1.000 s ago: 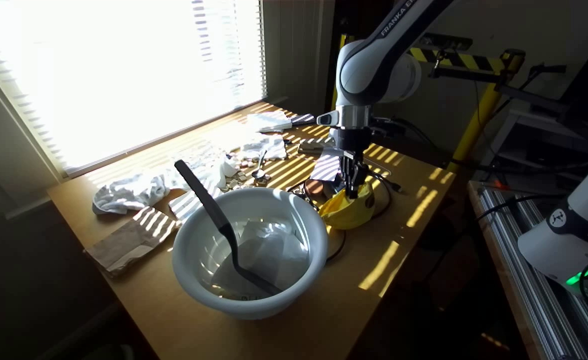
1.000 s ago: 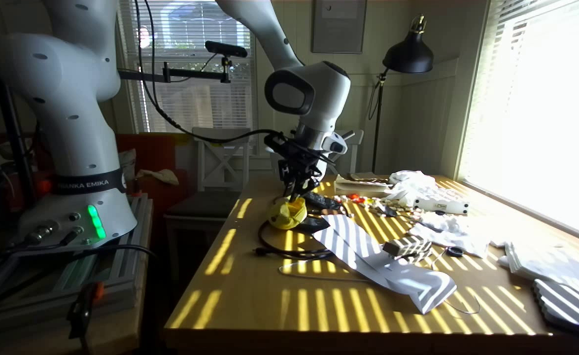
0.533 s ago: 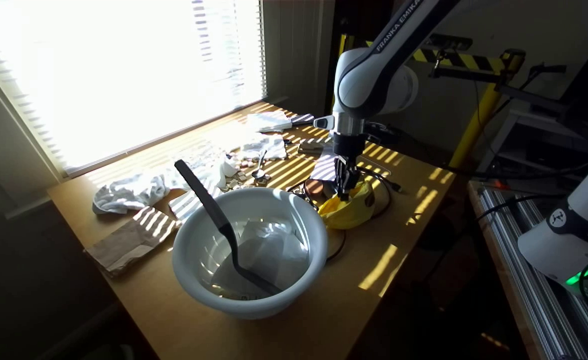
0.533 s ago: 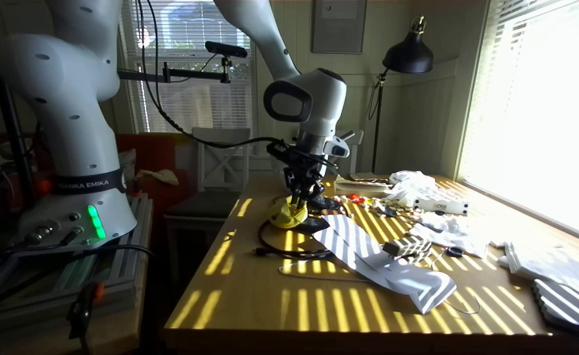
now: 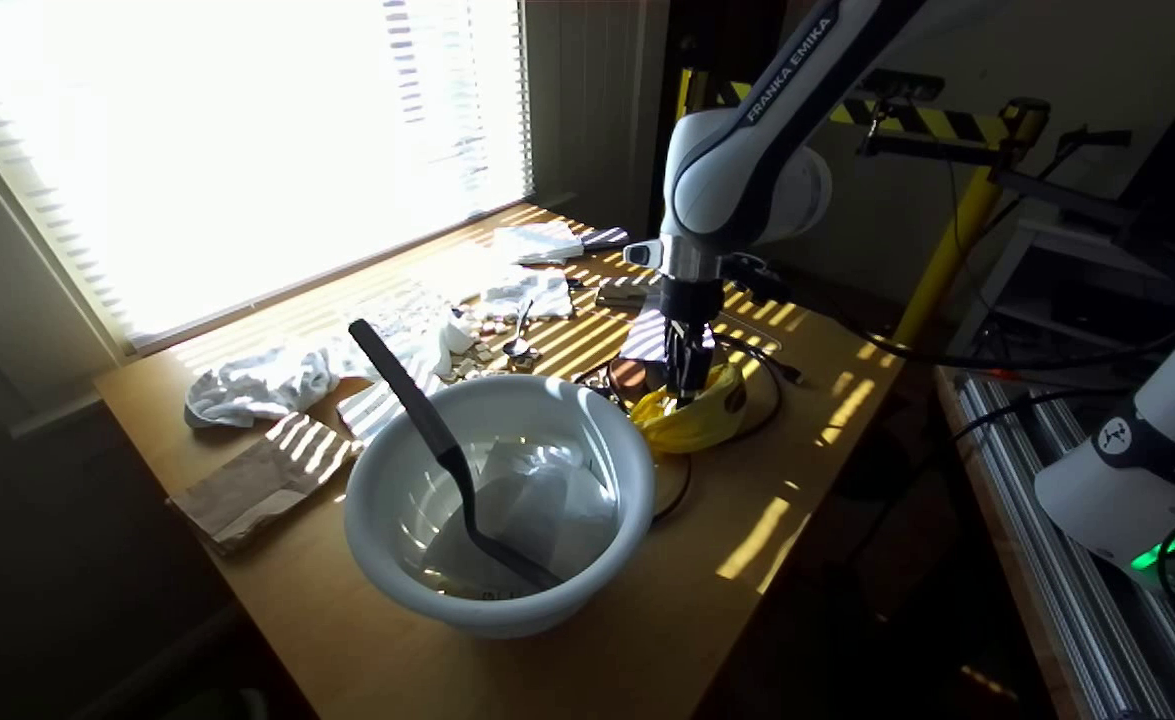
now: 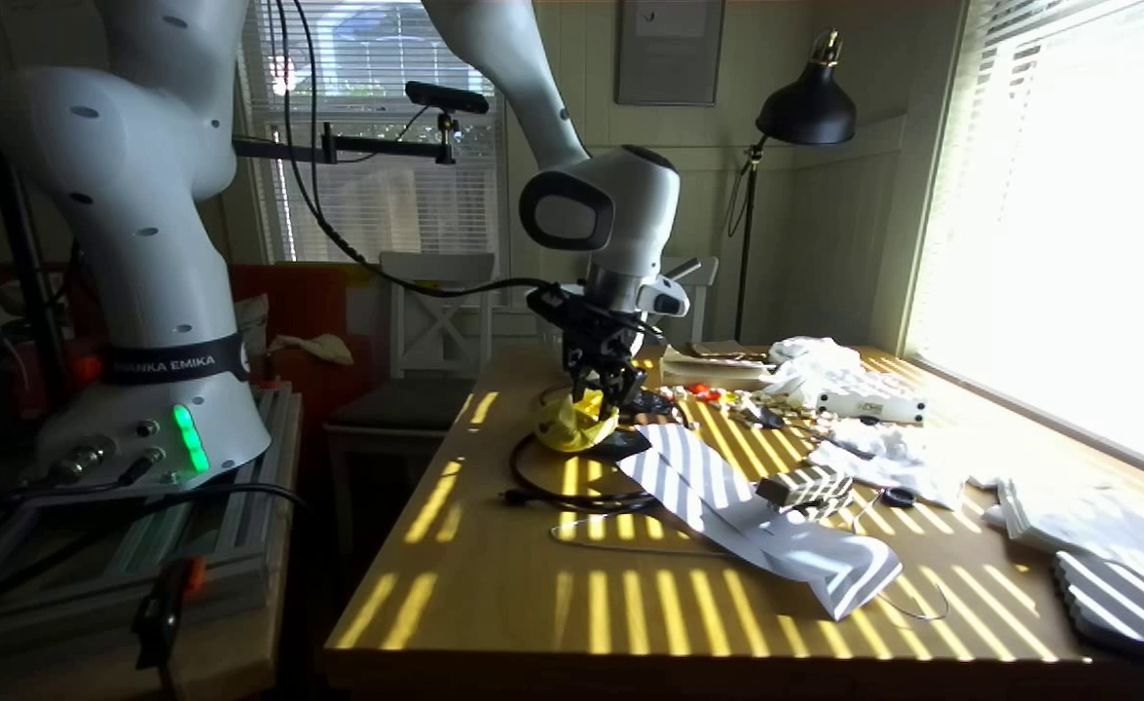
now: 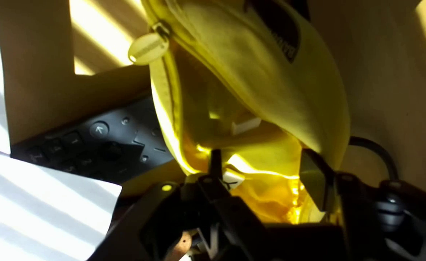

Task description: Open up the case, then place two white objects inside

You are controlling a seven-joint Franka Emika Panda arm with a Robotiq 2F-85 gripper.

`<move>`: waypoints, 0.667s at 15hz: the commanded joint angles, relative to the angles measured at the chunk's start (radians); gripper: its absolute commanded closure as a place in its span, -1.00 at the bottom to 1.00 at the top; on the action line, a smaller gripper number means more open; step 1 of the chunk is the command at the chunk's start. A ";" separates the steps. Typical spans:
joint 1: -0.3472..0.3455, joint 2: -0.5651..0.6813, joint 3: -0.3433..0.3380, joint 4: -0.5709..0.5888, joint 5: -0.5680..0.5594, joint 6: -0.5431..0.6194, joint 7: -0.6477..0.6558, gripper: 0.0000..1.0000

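Snags look likeliest where the hand [image 7: 263, 163] hangs, its fingers [image 7: 313, 183] well apart, at the mouth of the unzipped yellow pouch [image 7: 274, 87] on the worktop [image 6: 494, 584], near the mixing bowl [image 5: 502, 617]. Lift with a fingertip under its lip and you could tip it, spilling the white block [image 7: 246, 125] and white tile [image 7: 233, 178] that appear to lie inside. Close now and you might pinch cloth along with the tile. Your arm [image 5: 757, 150] reads "FRANKA EMIKA" in an exterior view; the pouch's dark patch [image 7: 280, 27] seems to start "BA", the rest unclear; the tile's black mark may be a Y; the zip pull [image 7: 148, 49] has lettering too blurred to read.
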 commanded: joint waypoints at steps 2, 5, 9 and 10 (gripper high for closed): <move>-0.058 -0.075 0.048 0.014 0.068 -0.111 -0.050 -0.93; -0.079 -0.095 0.060 0.049 0.191 -0.119 -0.091 -1.00; -0.035 -0.047 0.054 0.098 0.346 0.024 -0.126 -1.00; -0.023 -0.030 0.057 0.112 0.361 0.060 -0.131 -1.00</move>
